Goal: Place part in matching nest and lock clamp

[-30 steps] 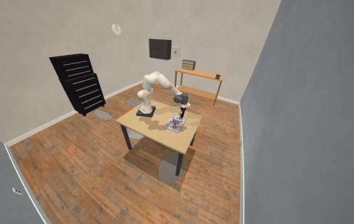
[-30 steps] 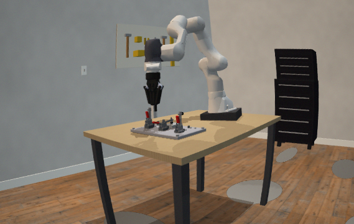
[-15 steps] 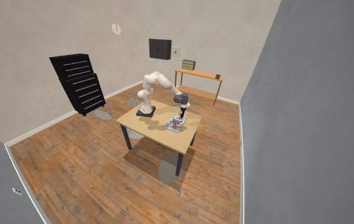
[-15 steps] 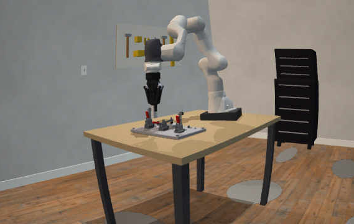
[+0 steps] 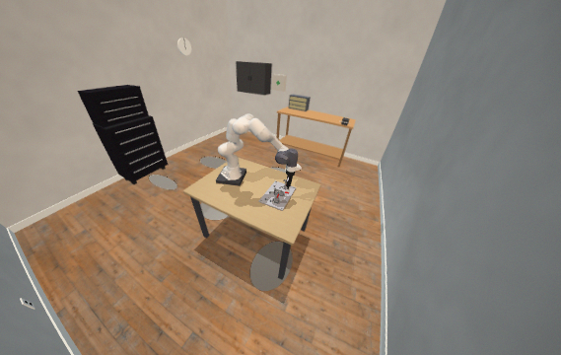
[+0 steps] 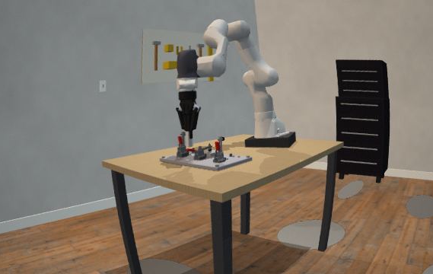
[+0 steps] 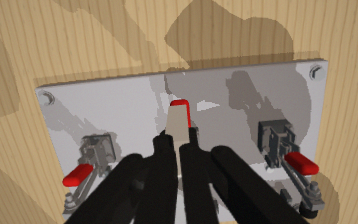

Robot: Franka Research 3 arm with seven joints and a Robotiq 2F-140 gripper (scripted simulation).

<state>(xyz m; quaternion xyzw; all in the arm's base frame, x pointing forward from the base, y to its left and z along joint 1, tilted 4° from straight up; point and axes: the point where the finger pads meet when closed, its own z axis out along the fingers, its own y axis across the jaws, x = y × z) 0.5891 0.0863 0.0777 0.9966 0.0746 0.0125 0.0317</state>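
Observation:
The grey fixture plate (image 5: 266,199) (image 6: 239,159) (image 7: 130,105) lies on the wooden table (image 6: 277,164) and carries three toggle clamps. My gripper (image 5: 288,186) (image 6: 189,142) (image 7: 178,119) is shut, with its pale fingertips pressed together, pointing straight down over the middle clamp. The tips are at the middle clamp's red handle (image 6: 190,150) (image 7: 179,104), which lies low; I cannot tell whether they touch it. The left clamp (image 7: 97,150) and the right clamp (image 7: 277,137) have red handles (image 6: 180,141) (image 6: 218,145) standing up. The part does not show; the middle nest is hidden behind my fingers.
The robot's black base (image 6: 270,141) stands on the table behind the fixture. A black tool chest (image 6: 361,118) stands by the far wall. The table's front edge (image 6: 163,179) is close to the plate.

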